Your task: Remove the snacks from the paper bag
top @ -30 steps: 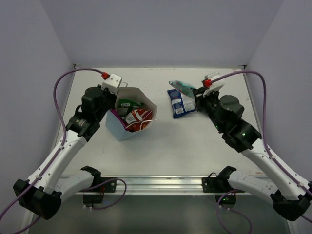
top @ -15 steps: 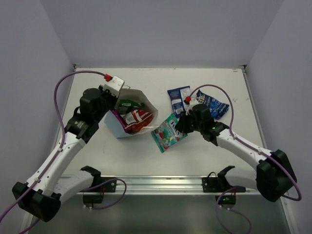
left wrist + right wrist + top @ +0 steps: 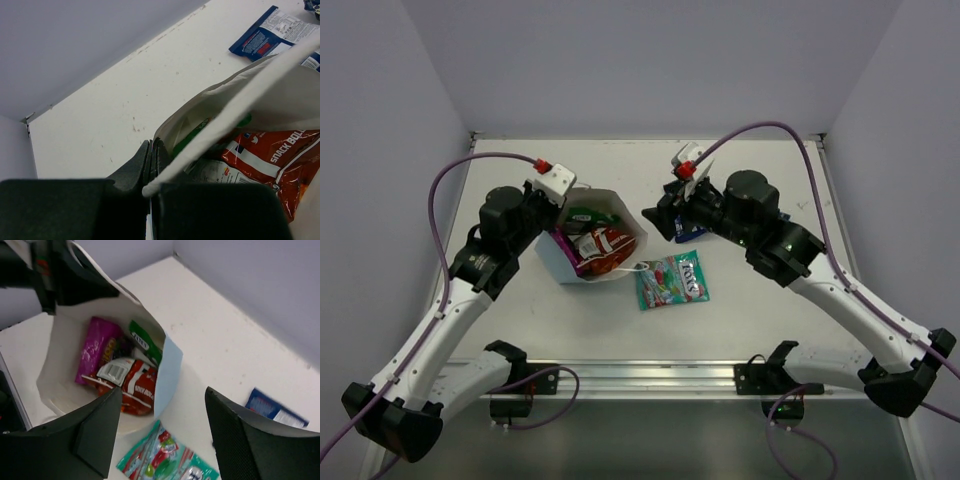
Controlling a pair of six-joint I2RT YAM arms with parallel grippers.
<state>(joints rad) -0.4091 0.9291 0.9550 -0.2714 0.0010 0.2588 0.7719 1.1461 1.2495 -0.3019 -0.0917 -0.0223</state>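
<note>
The left tool (image 3: 151, 150) is clamped shut on the rim of the paper bag (image 3: 563, 266), holding its mouth open toward the other arm. The right tool (image 3: 163, 390) hangs above and just beside that mouth, fingers spread wide with nothing between them.

Inside the bag lie a red-white packet (image 3: 134, 385) on top, a green packet (image 3: 145, 342) behind it and a magenta packet (image 3: 96, 347) against the white wall. Out on the bench (image 3: 620, 330), the teal packet (image 3: 670, 280) lies flat just beside the bag, and a dark blue packet (image 3: 270, 31) lies farther back.

With three packets left inside, the job looks about half done, and the step in hand is the reach for the next one. That calls for lowering the open fingers into the mouth, most likely onto the red-white packet, without snagging the bag's near blue wall.

From above, the right arm covers most of the dark blue packets. The second one is probably the scrap at the edge of the left wrist view, though I cannot be sure. The magenta packet's lower end is hidden under the red-white one.
</note>
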